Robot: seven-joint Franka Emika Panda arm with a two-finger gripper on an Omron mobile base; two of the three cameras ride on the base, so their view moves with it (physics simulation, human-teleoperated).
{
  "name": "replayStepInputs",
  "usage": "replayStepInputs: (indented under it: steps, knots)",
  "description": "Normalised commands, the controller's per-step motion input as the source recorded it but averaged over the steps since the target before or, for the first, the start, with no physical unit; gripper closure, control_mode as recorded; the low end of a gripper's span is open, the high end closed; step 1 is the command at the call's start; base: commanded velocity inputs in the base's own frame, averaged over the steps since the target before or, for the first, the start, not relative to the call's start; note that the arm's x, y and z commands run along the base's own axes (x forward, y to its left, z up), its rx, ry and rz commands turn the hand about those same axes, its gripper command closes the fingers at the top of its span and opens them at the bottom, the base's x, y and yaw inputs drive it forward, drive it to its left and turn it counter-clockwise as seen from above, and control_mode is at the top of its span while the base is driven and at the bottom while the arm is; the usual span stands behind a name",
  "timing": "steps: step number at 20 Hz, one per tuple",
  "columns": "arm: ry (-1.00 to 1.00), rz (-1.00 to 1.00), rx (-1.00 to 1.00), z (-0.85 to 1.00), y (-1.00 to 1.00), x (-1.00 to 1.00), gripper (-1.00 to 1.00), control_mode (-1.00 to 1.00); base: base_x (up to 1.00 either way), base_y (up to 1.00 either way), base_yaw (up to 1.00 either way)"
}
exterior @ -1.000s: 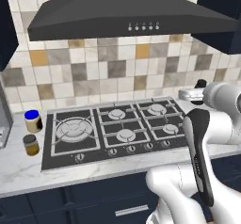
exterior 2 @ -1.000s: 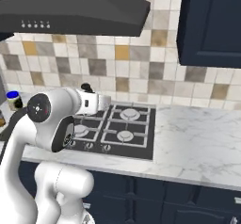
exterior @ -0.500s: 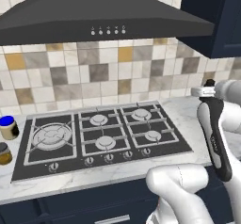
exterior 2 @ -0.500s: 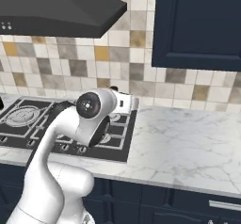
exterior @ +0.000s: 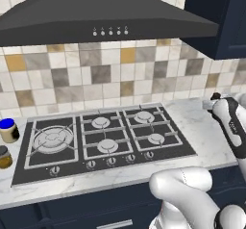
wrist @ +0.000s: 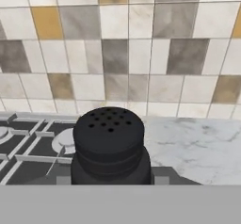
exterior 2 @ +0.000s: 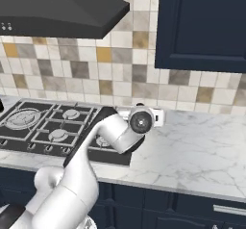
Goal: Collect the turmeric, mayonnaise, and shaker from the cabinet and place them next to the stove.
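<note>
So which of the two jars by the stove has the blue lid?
The mayonnaise, the jar farther back toward the tiled wall, left of the stove. Its lid is bright blue; the turmeric in front of it has a dark lid and orange-yellow contents.

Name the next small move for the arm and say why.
Probably lower the black shaker onto the bare marble counter just right of the stove. The pincer is shut on the shaker above that edge, and the mayonnaise and turmeric already stand left of the stove.

One stove (exterior: pixel 103 139) with five burners, two jars (exterior: pixel 8 130), one black shaker (wrist: pixel 109 145), several cabinets (exterior 2: pixel 202 26)
</note>
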Motion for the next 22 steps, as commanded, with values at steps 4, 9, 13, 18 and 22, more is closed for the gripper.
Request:
replayStepInputs:
  steps: [4, 9, 13, 18, 22]
  knots:
    - [-0.01, 0.24, -0.04, -0.87, -0.22, 0.35, 1.0, -1.0, 0.0, 0.0, 0.0]
    - [0.0, 0.26, -0.11, -0.76, -0.03, 0.32, 1.0, -1.0, 0.0, 0.0, 0.0]
    - [0.01, 0.25, -0.08, -0.49, -0.01, 0.32, 1.0, -1.0, 0.0, 0.0, 0.0]
    - [0.07, 0.22, -0.02, -0.42, 0.0, 0.43, 1.0, -1.0, 0.0, 0.0, 0.0]
    - [0.09, 0.22, 0.0, -0.39, -0.01, 0.45, 1.0, -1.0, 0.0, 0.0, 0.0]
